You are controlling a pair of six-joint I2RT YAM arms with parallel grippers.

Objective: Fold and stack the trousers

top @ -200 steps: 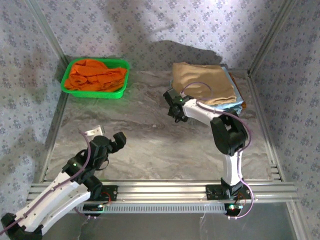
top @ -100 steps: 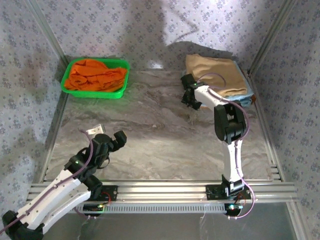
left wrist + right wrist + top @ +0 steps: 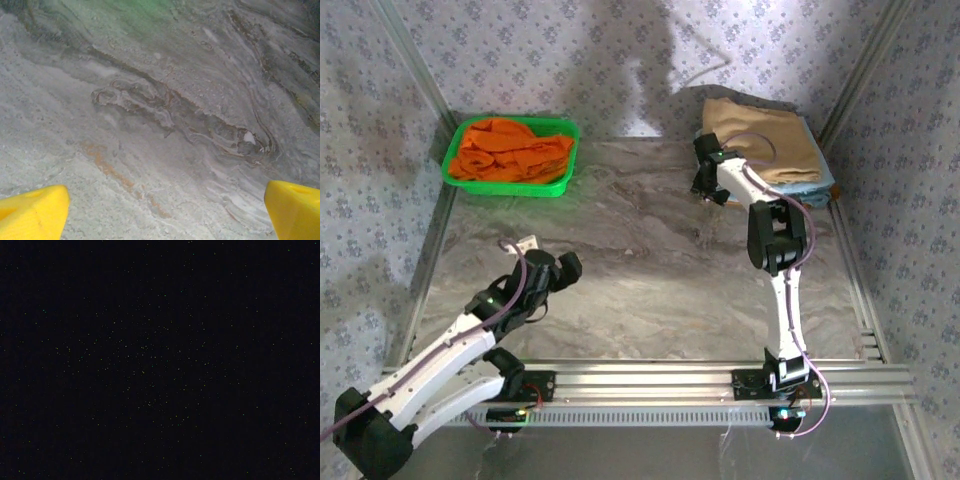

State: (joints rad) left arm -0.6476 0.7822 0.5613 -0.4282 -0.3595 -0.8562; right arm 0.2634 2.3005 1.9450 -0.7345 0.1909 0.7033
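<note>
The tan trousers (image 3: pixel 767 140) lie folded in a flat packet at the far right corner, on top of light blue garments (image 3: pixel 817 189). My right gripper (image 3: pixel 708 180) is at the left edge of that packet, low over the table; its jaws are hidden from above and the right wrist view is all black. My left gripper (image 3: pixel 563 270) hangs open over the near left of the table. In the left wrist view, the left gripper (image 3: pixel 165 212) has its yellow fingertips (image 3: pixel 33 213) far apart with bare marbled table between them.
A green basket (image 3: pixel 506 188) holding a bright orange garment (image 3: pixel 512 148) stands at the far left. Metal frame rails (image 3: pixel 850 260) run along the table's sides and near edge. Patterned walls close in the back and sides.
The right arm has slid the folded trousers and the stack right and back toward the corner. The left arm has reached a little further over the table, still open.
</note>
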